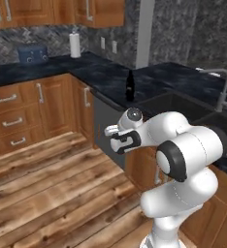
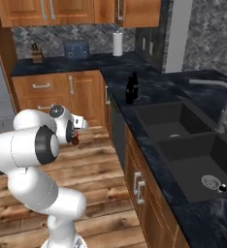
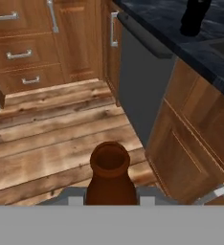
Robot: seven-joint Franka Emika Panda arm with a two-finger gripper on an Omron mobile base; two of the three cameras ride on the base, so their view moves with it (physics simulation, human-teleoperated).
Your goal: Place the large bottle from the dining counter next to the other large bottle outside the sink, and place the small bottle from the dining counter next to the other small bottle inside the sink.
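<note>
My gripper (image 3: 111, 197) is shut on the small bottle (image 3: 109, 177), an amber-brown one whose open neck faces the hand camera. It hangs over the wooden floor, in front of the cabinets. From the right base the small bottle (image 2: 75, 140) shows just under the hand, left of the counter. Two tall black large bottles stand on the black counter just left of the sink (image 1: 183, 109) (image 2: 156, 107). In the nearer basin, by the drain, lies the other small bottle (image 2: 222, 188), pale with a dark top.
A grey faucet (image 2: 222, 104) rises behind the sink. A steel dishwasher front (image 3: 142, 86) and wooden cabinet doors lie below the counter. A paper towel roll (image 2: 117, 43), a blue toaster (image 2: 76, 49) and a knife block (image 2: 36, 55) stand on the far counter.
</note>
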